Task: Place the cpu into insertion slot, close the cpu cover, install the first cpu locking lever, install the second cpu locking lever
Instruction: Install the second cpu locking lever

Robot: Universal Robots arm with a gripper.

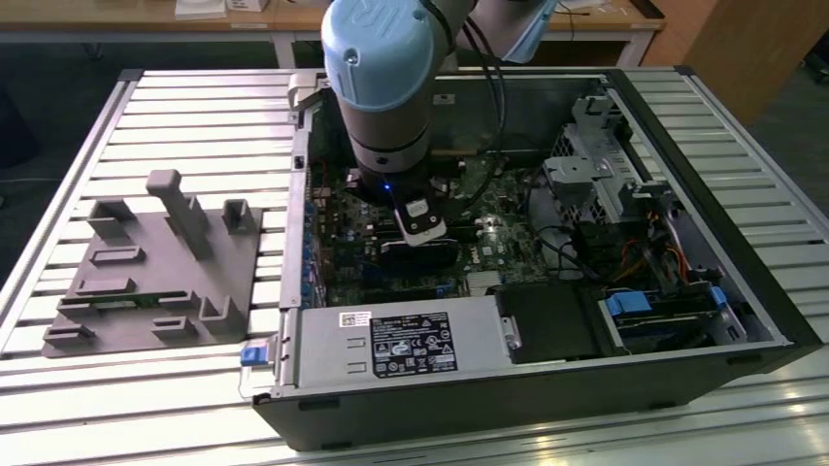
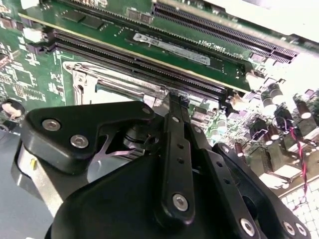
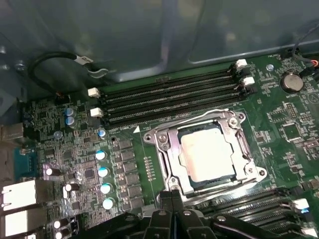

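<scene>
The cpu [image 3: 207, 149], a silvery square chip, lies flat in the insertion slot [image 3: 249, 172] on the green motherboard. The cpu cover [image 3: 238, 144], a silver frame, lies down around the chip's edges. A thin wire lever [image 3: 199, 115] runs along the socket side nearest the memory slots. My gripper [image 3: 172, 195] is shut, its black fingertips pressed together right at the socket's edge, by a corner of the frame. In the second wrist view the gripper [image 2: 175, 99] sits just over the socket frame [image 2: 99, 84]. In the exterior view the gripper [image 1: 417, 233] reaches down into the open computer case.
Long black memory slots [image 3: 169, 97] flank the socket, with capacitors [image 3: 103, 172] beside it and a black cable [image 3: 50, 64] near the case wall. Inside the case are a power supply [image 1: 388, 345] and drive cage [image 1: 609, 165]. A grey fixture plate [image 1: 149, 272] sits on the slatted table.
</scene>
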